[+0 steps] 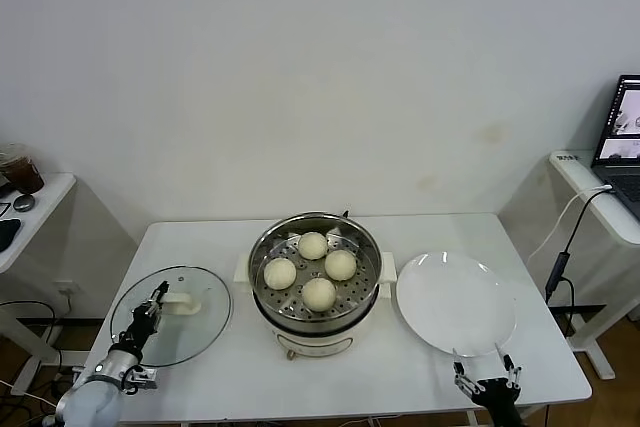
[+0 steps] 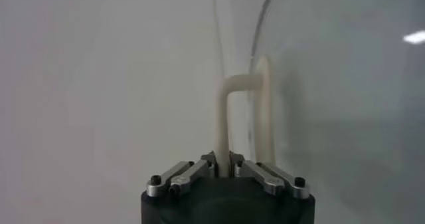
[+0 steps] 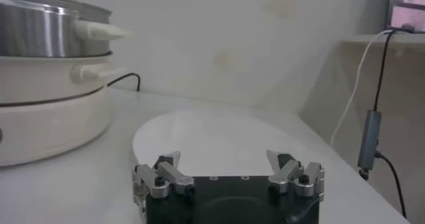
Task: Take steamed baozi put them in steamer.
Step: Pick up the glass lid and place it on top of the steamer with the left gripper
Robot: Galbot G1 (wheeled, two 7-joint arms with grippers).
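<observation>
All four baozi (image 1: 312, 245) sit in the steamer (image 1: 315, 282); plate (image 1: 455, 302) bare. Left gripper (image 2: 230, 169) jaws pinch the lid handle (image 2: 229, 119) (covering presumably remains); right gripper (image 3: 229, 175) jaws spread, idle.

1. the left gripper (image 2: 224, 167) sits at the near edge of the view, its dark body and two silver jaw links in sight.
2. its jaws are closed together on the white handle (image 2: 229, 112), pinching the handle's near leg.
3. the handle is a loop that rises from the gripper and bends over to join the glass lid (image 2: 339, 92).
4. the lid's curved rim (image 2: 262, 19) arcs away beyond the handle, over a pale table surface (image 2: 99, 99).
</observation>
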